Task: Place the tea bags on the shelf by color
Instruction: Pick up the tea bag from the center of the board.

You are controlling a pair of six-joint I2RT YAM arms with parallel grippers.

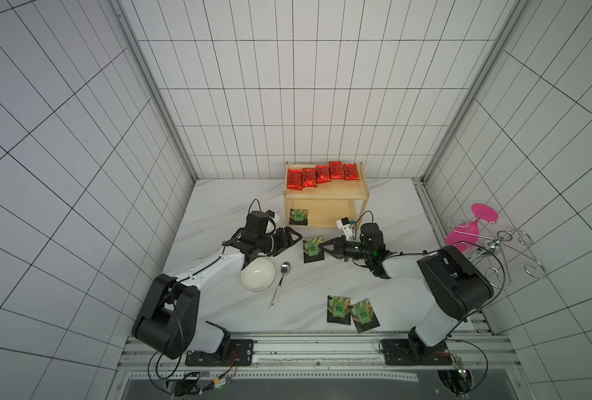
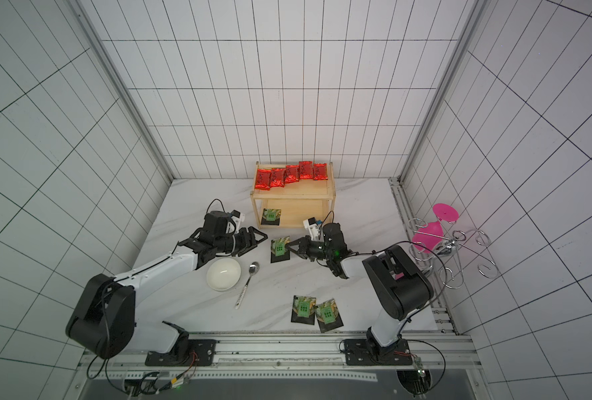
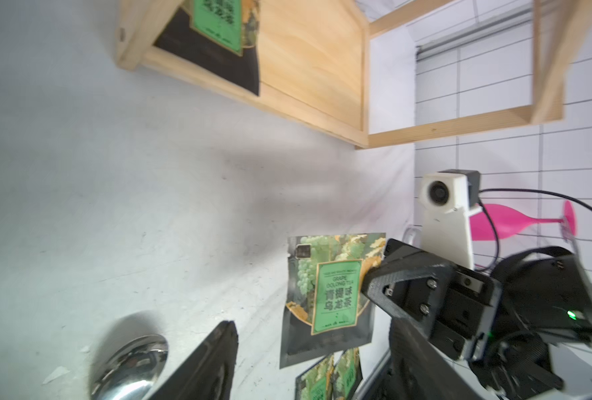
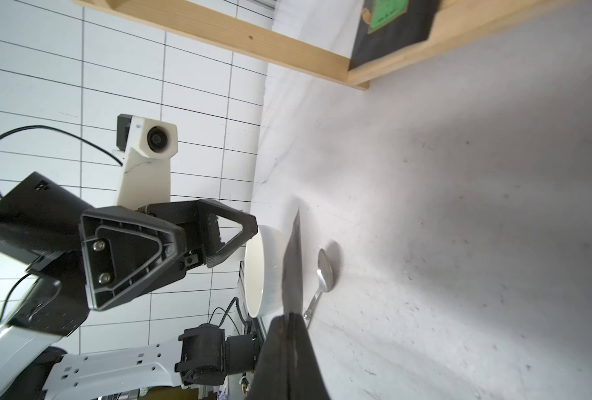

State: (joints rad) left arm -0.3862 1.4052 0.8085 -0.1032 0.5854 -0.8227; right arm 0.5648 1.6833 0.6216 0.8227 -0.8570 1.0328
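Note:
Several red tea bags [image 1: 322,175] lie in a row on the top tier of the wooden shelf [image 1: 325,200]. One black tea bag [image 1: 298,216] lies on its lower tier. My right gripper [image 1: 322,247] is shut on the edge of another black tea bag [image 1: 311,246] [image 3: 336,294], held above the table in front of the shelf and seen edge-on in the right wrist view [image 4: 293,263]. My left gripper [image 1: 296,239] [image 3: 313,332] stands open just left of that bag, not touching it. Two more black tea bags [image 1: 339,308] [image 1: 364,313] lie overlapping near the table's front edge.
A white bowl [image 1: 258,275] and a metal spoon [image 1: 280,280] sit under and beside the left forearm. A chrome wire rack [image 1: 495,249] with a pink glass [image 1: 474,228] stands at the right edge.

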